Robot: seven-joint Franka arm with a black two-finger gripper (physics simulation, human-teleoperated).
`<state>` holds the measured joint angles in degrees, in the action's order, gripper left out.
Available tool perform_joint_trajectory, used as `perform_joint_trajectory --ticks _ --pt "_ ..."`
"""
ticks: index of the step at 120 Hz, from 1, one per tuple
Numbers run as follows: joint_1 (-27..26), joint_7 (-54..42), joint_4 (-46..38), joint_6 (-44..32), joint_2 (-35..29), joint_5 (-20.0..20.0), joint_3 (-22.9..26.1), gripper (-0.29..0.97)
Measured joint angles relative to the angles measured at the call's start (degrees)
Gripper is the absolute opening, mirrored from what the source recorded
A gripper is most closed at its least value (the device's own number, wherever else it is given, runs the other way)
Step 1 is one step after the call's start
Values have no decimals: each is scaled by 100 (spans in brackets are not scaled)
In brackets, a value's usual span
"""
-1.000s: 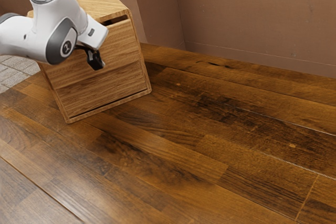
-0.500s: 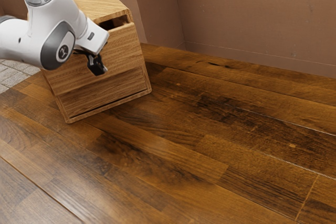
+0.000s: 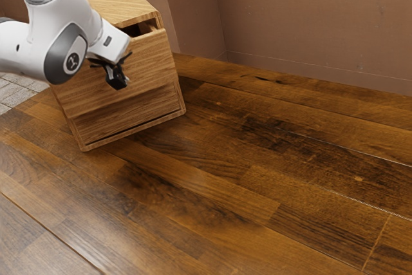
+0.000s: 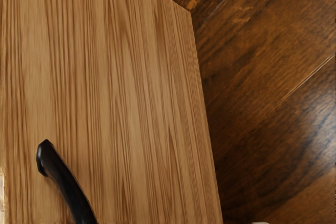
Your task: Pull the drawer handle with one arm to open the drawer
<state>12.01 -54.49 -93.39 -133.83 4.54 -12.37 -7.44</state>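
Table (image 3: 257, 191): dark wooden planks, nearest the exterior camera. Small wooden cabinet (image 3: 122, 117) stands on it toward the exterior view's left, turned at an angle. Top drawer (image 3: 151, 56) sits partly out of the cabinet body, with a dark gap open behind its front. Black gripper (image 3: 117, 76) is against that drawer front, on the white and grey arm (image 3: 51, 37); whether it is apart or clamped cannot be told. Small mark on the arm's grey joint cap, too small to read. Wrist view: black curved handle (image 4: 63, 184) on a light wood-grain front. Brown wall (image 3: 309, 11) lies beyond.
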Motion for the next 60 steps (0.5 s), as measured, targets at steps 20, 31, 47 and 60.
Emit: perform_joint_trajectory --ticks 20,31,47,60 --pt "-14 28 -65 15 -63 9 10 39" --pt "-22 44 -106 19 -106 9 20 37" --pt "-29 72 -115 20 -121 8 20 34" --pt "-31 108 -166 18 -158 5 33 34"
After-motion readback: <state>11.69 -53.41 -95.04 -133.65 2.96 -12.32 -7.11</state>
